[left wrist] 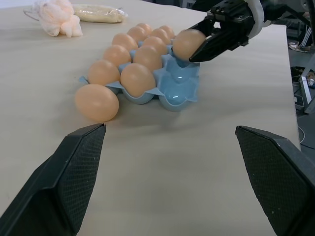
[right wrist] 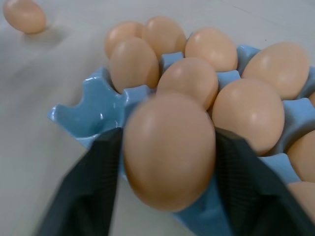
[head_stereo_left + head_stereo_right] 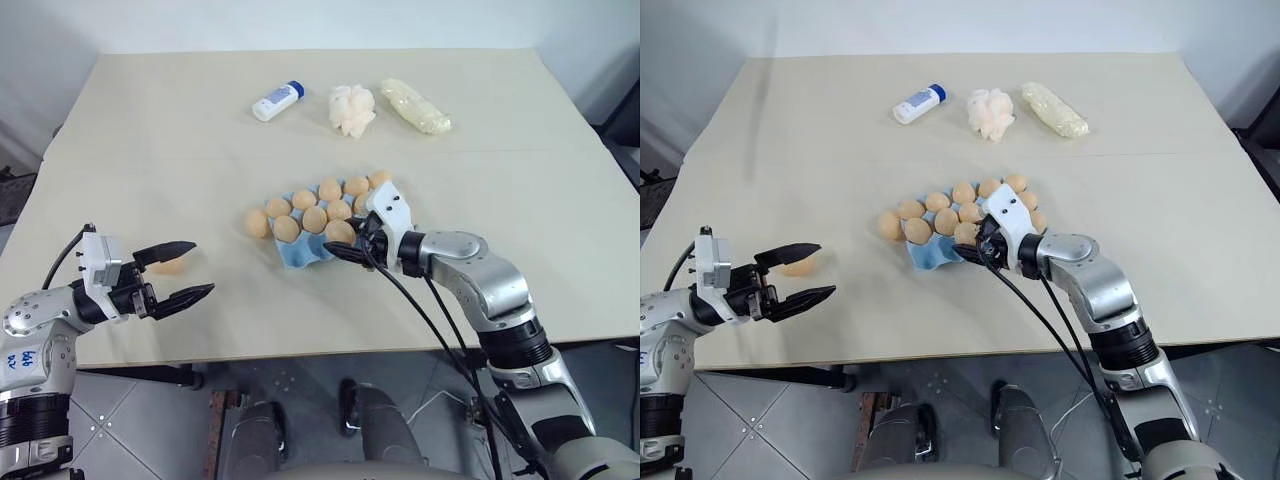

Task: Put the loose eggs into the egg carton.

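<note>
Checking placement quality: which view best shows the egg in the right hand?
The right wrist view: the egg sits large between the two fingers, over the egg carton. The left wrist view shows it from the side above an empty cup. In the eye views it is mostly visible at the right hand's fingertips.

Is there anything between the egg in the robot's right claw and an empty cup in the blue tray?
Nothing visible. The right gripper holds an egg directly above the egg carton's empty near cups.
</note>
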### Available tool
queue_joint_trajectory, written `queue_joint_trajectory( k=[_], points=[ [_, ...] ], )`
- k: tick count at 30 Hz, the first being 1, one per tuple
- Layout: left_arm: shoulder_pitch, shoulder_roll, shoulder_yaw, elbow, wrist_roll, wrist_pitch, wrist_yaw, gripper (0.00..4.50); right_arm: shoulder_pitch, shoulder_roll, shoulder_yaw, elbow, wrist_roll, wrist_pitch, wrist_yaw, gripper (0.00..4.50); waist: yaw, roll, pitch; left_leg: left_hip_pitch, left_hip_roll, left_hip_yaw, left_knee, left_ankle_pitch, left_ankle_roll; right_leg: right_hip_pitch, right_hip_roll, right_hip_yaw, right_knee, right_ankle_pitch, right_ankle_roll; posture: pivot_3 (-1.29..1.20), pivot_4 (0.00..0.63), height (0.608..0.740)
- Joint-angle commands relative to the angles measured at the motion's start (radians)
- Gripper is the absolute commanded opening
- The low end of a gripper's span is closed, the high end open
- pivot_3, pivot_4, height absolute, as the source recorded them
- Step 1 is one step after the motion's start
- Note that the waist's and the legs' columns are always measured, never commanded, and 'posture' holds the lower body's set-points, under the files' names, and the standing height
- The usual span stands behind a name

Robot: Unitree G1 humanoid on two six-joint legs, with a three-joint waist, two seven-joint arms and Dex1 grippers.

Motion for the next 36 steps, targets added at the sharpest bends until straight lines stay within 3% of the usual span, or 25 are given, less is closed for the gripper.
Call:
queue_joint_trajectory(
  k=[1,2,11,18,26,30,36],
  points=[
    [0.009,0.003,0.028,-0.046,-0.012,-0.018,0.014,4.50,-0.028,-0.008,-0.019,-0.021,-0.002,-0.021,0.013,4.17,-0.001,0.000,0.000,0.000,0.000,0.000,0.000,0.000,0.000,0.000,0.000,0.000,0.000,0.000,0.000,0.00,0.150,0.740],
    [0.010,0.002,0.029,-0.048,-0.014,-0.017,0.019,4.50,-0.030,-0.012,-0.021,-0.020,-0.003,-0.020,0.016,4.49,-0.001,0.000,0.000,0.000,0.000,0.000,0.000,0.000,0.000,0.000,0.000,0.000,0.000,0.000,0.000,0.00,0.150,0.740],
    [0.011,-0.011,0.033,-0.070,-0.019,-0.018,0.054,4.50,-0.046,-0.067,-0.060,-0.040,0.012,-0.023,0.051,4.49,0.000,0.000,0.000,0.000,0.001,0.000,0.000,0.000,0.000,0.000,0.000,0.000,0.000,0.000,0.000,0.00,0.150,0.740],
    [0.022,-0.051,0.082,-0.124,-0.011,-0.035,0.180,4.50,0.039,-0.190,-0.189,-0.129,0.162,-0.134,0.283,4.49,0.016,0.000,0.000,0.000,0.000,0.000,-0.001,-0.002,0.000,0.000,0.002,-0.001,-0.003,0.000,0.000,0.00,0.150,0.740],
    [0.095,-0.122,0.146,-0.288,0.025,-0.037,0.441,4.50,0.120,-0.269,-0.326,-0.022,0.297,-0.313,0.572,4.49,0.022,0.000,0.000,0.000,0.000,0.001,0.000,-0.003,-0.001,0.001,0.004,0.000,-0.004,0.000,0.000,0.00,0.150,0.740],
    [0.221,-0.133,0.193,-0.412,0.004,0.067,0.550,4.50,0.099,-0.307,-0.345,0.084,0.315,-0.370,0.700,4.49,0.021,0.000,0.000,0.003,0.001,0.000,0.000,-0.003,-0.002,0.001,0.005,0.002,-0.004,0.000,0.000,0.00,0.150,0.740],
    [0.272,-0.157,0.197,-0.488,0.041,0.167,0.723,4.50,0.050,-0.334,-0.317,0.198,0.284,-0.427,0.805,4.49,0.023,0.000,0.000,0.003,0.004,0.000,0.002,-0.005,-0.006,0.001,0.010,0.003,-0.004,0.000,-0.004,0.00,0.150,0.740]
  ],
)
